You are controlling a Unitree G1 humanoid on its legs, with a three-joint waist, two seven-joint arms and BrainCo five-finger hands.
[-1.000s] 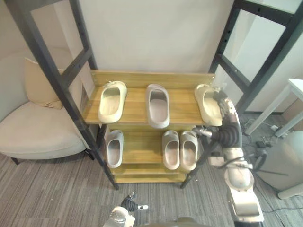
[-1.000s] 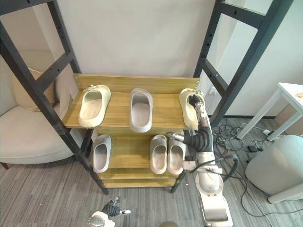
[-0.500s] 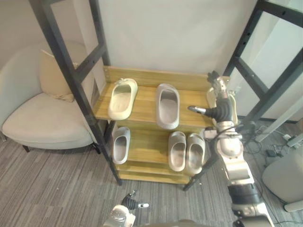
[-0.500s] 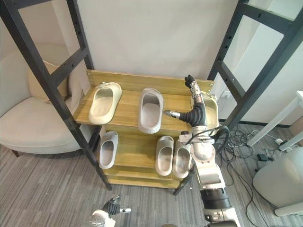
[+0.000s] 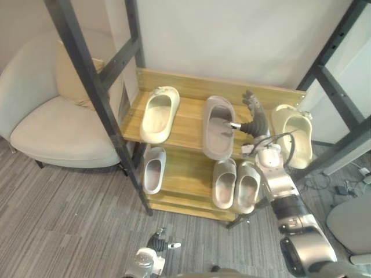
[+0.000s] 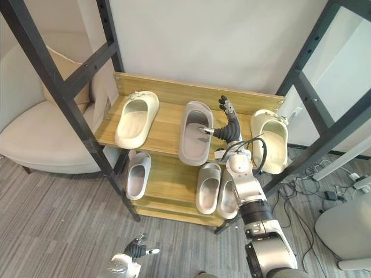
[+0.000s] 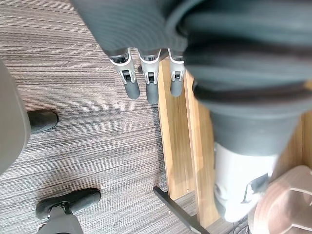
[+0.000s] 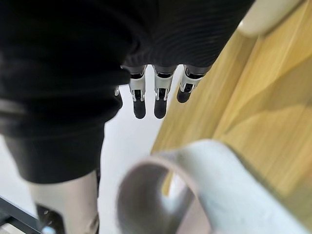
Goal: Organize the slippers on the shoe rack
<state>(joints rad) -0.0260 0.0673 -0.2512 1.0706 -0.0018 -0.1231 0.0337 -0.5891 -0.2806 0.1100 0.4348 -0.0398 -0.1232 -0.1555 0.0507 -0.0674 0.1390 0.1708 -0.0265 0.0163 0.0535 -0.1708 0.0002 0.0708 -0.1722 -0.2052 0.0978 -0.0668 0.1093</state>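
The wooden shoe rack point(image 5: 185, 124) has three shelves. On the top shelf lie a cream slipper point(image 5: 159, 114) at the left, a grey slipper point(image 5: 218, 127) in the middle and another cream slipper point(image 5: 293, 136) at the right end. Below are a single grey slipper point(image 5: 153, 169) and a grey pair point(image 5: 236, 184). My right hand point(image 5: 250, 117) hovers open between the middle grey slipper and the right cream one, its thumb reaching over the grey slipper's rim; the grey slipper point(image 8: 195, 195) lies just left of its straight fingers point(image 8: 156, 100). My left hand point(image 7: 146, 83) hangs open low over the carpet by the rack's base.
Black metal frame posts point(image 5: 95, 87) stand on both sides of the rack, one crossing in front of its left end. A beige armchair point(image 5: 52, 127) with a cushion stands to the left. A white wall backs the rack, and grey striped carpet point(image 5: 69, 220) lies in front.
The camera has shifted. My right hand has moved left along the top shelf, from the right cream slipper to the middle grey slipper. The slippers lie as before.
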